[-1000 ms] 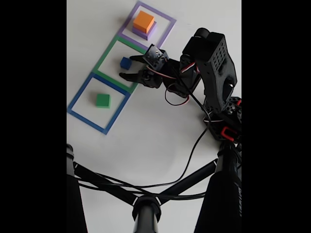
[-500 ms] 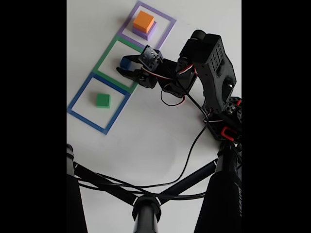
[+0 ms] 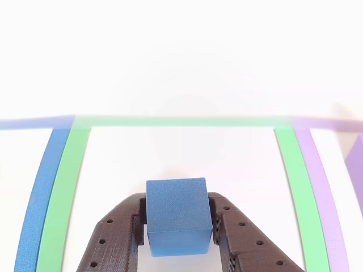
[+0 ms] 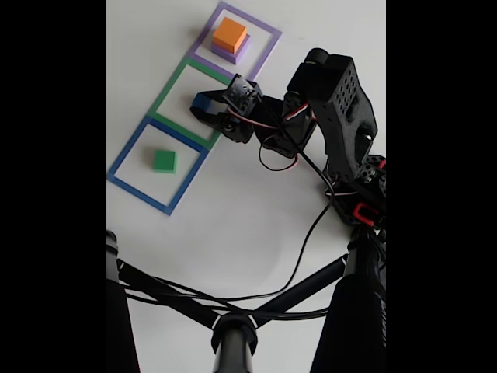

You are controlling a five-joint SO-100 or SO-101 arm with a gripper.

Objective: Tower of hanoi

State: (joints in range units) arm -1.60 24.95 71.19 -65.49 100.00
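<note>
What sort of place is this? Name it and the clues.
Probably a hobby or lab tabletop set up for robot tests: a plain white table with taped coloured square outlines, a small arm's end effector around a blue cube, and a camera stand in front.

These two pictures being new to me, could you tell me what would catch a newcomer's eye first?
The small blue cube stands out, clamped between the black gripper fingers inside the green square outline. In the fixed view, an orange cube sits on a purple slab in the purple outline, and a green cube lies in the blue outline.
</note>
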